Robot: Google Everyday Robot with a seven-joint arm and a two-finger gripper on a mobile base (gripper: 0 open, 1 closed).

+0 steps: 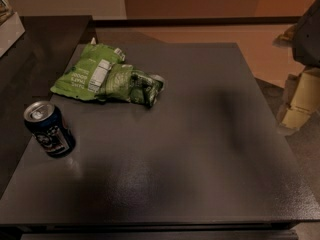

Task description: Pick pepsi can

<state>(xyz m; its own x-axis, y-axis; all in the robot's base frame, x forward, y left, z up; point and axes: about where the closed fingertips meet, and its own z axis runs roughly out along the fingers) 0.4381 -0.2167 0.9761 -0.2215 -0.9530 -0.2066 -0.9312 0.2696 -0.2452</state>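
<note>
Gripper (pixel 301 100): at the right edge of the view, partly cut off by the frame. It shows as a pale tan blocky shape under a dark mass. It sits off the right side of the table (pixel 200 144), over the floor and not over the tabletop. It's spread fully open. Nothing visibly in its hold, and it's not touching any object on the table.

Table: dark grey matte top, fills most of the view. The right half nearest the gripper is bare surface with a soft shadow patch.

Next in, far-left of centre: crumpled right end of the green snack bag, silvery edge pointing right. The bag is crumpled and lying flat, white label facing up, running toward the table's far-left corner.

Pepsi can (pixel 49 129): farthest from the gripper, at the left edge of the table and nearer than the bag. Standing upright, with the silver top and pull tab visible and logo marks on the dark blue side. It stands apart from the bag, not touching it. Well apart from the gripper, with the full width of the table between them.

Left of the table: a second dark surface (pixel 35 49), with a pale object (pixel 7 26) at the top-left corner. Tan floor (pixel 250 44) beyond the far edge.
</note>
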